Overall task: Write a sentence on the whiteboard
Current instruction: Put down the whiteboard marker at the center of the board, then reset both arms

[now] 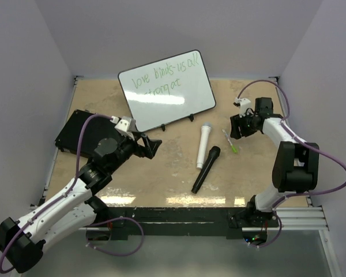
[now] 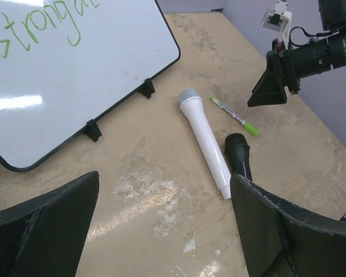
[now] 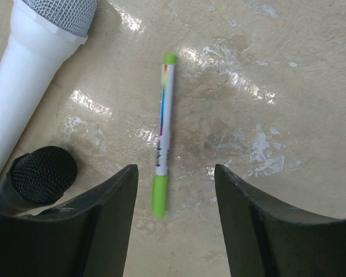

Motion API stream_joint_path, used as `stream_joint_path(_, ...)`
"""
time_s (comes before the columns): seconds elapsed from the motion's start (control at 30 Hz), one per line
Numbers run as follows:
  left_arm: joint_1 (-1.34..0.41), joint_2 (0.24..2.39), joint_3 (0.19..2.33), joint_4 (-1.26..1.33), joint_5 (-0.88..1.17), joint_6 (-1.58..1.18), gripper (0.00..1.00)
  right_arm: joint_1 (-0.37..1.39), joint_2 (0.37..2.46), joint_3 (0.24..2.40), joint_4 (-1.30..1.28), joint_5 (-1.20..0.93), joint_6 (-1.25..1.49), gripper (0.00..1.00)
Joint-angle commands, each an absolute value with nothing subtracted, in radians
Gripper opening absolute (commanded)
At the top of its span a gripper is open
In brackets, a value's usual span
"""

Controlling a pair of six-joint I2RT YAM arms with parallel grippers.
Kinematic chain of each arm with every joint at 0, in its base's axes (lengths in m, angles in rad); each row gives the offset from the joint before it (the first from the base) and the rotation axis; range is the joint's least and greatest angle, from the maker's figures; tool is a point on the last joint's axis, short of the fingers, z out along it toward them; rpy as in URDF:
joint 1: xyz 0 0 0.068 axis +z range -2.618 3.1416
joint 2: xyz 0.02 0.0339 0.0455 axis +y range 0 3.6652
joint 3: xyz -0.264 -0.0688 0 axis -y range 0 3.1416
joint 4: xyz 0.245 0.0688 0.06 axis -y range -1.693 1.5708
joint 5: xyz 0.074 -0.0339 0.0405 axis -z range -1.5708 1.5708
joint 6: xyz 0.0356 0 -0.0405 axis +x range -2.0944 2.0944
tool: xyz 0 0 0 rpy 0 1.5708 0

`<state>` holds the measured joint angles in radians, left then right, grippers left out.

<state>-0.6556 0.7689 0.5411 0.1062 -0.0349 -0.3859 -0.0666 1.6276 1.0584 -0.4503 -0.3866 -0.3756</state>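
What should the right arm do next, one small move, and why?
Probably lift the right hand straight up: the green marker lies loose on the table below its open jaws, and the sentence is on the whiteboard.

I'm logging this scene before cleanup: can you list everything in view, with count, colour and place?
large glossy whiteboard with thin black frame: one, white, propped at the table's far middle
handwritten sentence: one, two lines, green, upper part of the whiteboard
smooth plastic microphone: one, white, lying right of the whiteboard
mesh-headed microphone: one, black, beside the white one's handle end
capped marker pen: one, white and green, lying right of both microphones
textured rectangular pad: one, black, far left
mottled table: one, beige
left tool: one, black, open, empty
right tool: one, black, open, over the marker
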Motion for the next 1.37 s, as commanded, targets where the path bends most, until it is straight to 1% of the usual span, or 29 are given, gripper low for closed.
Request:
stream_joint_path(0.0, -0.652, 0.753, 0.541, 0.097, -0.048, -0.408, 1.0, -0.072, 1.557, 1.126, -0.463, -0.344, -0.397, 0.63)
stream_joint_path(0.13, -0.652, 0.758, 0.586, 0.074, -0.045, -0.402, 1.0, -0.092, 1.47, 1.173, -0.505, -0.371, -0.42, 0.65)
stream_joint_path(0.17, -0.65, 0.758, 0.595, 0.055, -0.073, -0.406, 1.0, -0.097, 1.445, 1.195, -0.512, -0.389, -0.426, 0.66)
stream_joint_path(0.23, -0.62, 0.753, 0.627, 0.029, -0.109, -0.417, 1.0, -0.107, 1.364, 1.21, -0.519, -0.405, -0.43, 0.73)
stream_joint_path(0.27, -0.592, 0.753, 0.633, 0.02, -0.085, -0.42, 1.0, -0.112, 1.333, 1.222, -0.515, -0.417, -0.42, 0.78)
stream_joint_path(0.3, -0.559, 0.749, 0.638, 0.024, -0.056, -0.426, 1.0, -0.126, 1.31, 1.233, -0.515, -0.42, -0.407, 0.84)
stream_joint_path(0.33, -0.482, 0.744, 0.64, 0.034, -0.019, -0.443, 1.0, -0.135, 1.29, 1.244, -0.52, -0.429, -0.378, 0.86)
stream_joint_path(0.37, -0.442, 0.744, 0.643, 0.052, 0.068, -0.451, 1.0, -0.144, 1.249, 1.261, -0.522, -0.446, -0.364, 0.87)
stream_joint_path(0.4, -0.404, 0.749, 0.65, 0.055, 0.113, -0.456, 1.0, -0.167, 1.229, 1.265, -0.512, -0.478, -0.347, 0.89)
stream_joint_path(0.43, -0.346, 0.762, 0.672, 0.049, 0.145, -0.457, 1.0, -0.176, 1.201, 1.264, -0.5, -0.491, -0.304, 0.93)
stream_joint_path(0.47, -0.328, 0.767, 0.684, 0.043, 0.184, -0.451, 1.0, -0.181, 1.156, 1.258, -0.485, -0.491, -0.279, 0.97)
stream_joint_path(0.5, -0.318, 0.772, 0.698, 0.034, 0.187, -0.44, 1.0, -0.187, 1.128, 1.255, -0.454, -0.482, -0.259, 0.99)
stream_joint_path(0.57, -0.313, 0.785, 0.742, 0.002, 0.164, -0.394, 1.0, -0.189, 1.051, 1.246, -0.419, -0.436, -0.174, 0.99)
stream_joint_path(0.67, -0.311, 0.792, 0.794, -0.081, 0.132, -0.347, 1.0, -0.187, 0.994, 1.241, -0.356, -0.329, -0.057, 0.99)
stream_joint_path(0.7, -0.311, 0.79, 0.802, -0.089, 0.127, -0.341, 1.0, -0.187, 0.98, 1.247, -0.344, -0.296, 0.022, 0.99)
stream_joint_path(0.73, -0.311, 0.782, 0.811, -0.103, 0.123, -0.33, 1.0, -0.187, 0.983, 1.27, -0.351, -0.246, 0.044, 0.99)
stream_joint_path(0.8, -0.311, 0.779, 0.818, -0.112, 0.117, -0.325, 1.0, -0.187, 1.005, 1.299, -0.391, -0.21, 0.093, 0.99)
stream_joint_path(0.9, -0.313, 0.766, 0.825, -0.127, 0.112, -0.321, 1.0, -0.187, 1.015, 1.324, -0.405, -0.193, 0.107, 0.99)
stream_joint_path(1.33, -0.311, 0.77, 0.85, -0.149, 0.09, -0.304, 1.0, -0.187, 1.005, 1.29, -0.336, -0.212, 0.1, 0.99)
